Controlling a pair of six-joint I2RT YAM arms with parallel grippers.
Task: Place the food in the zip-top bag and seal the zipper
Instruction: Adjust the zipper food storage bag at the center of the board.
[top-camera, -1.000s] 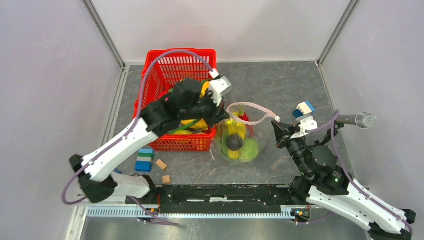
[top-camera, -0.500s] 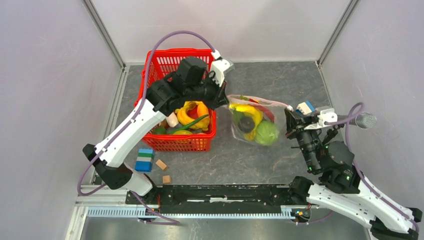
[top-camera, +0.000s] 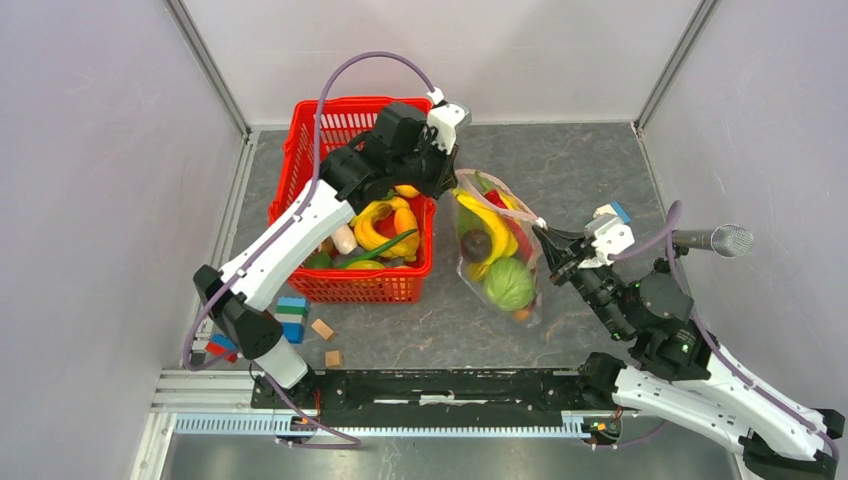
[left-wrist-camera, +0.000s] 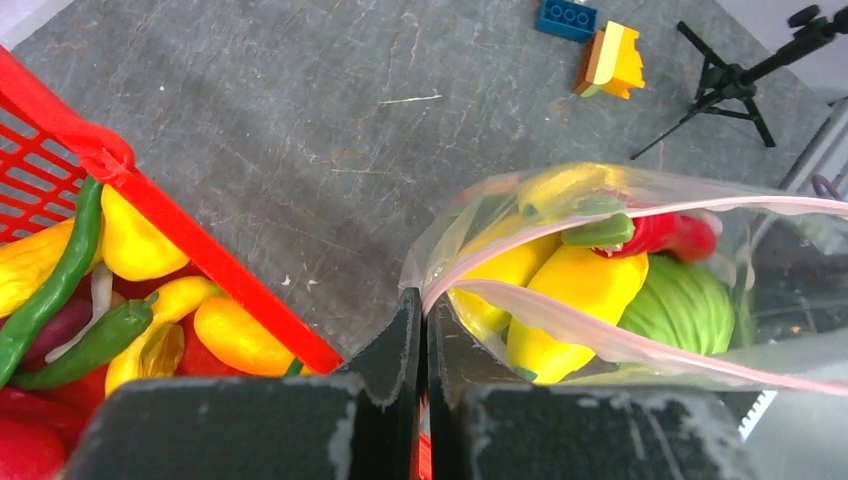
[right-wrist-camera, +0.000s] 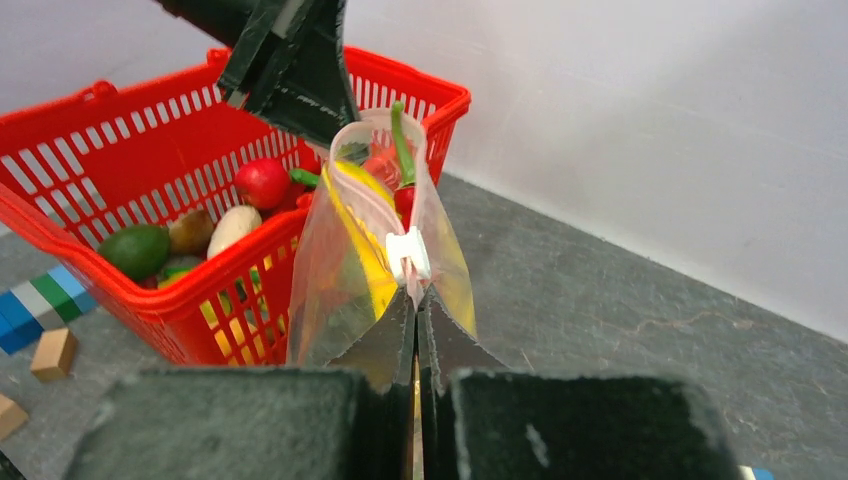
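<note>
Clear dotted zip-top plastic bag (top-camera: 497, 262), centre frame beside red mesh basket (top-camera: 303, 128), now pulled taut; open mouth loop flattened. Left fingers (left-wrist-camera: 416, 325) and right fingers (right-wrist-camera: 414, 308) pinch opposite ends of pink zipper strip (left-wrist-camera: 600, 327). Toy fruit and vegetables (top-camera: 508, 283) inside; sealing likely next.

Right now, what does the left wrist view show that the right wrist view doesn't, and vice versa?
Left wrist only: the zip-top bag gaping, its zipper strips apart; a green cabbage inside; a yellow block and tripod beyond. Right wrist only: the white slider tab just above the right gripper; an avocado in the red basket. Both: the bag with yellow food, the basket, and the left gripper shut on the bag's edge.
</note>
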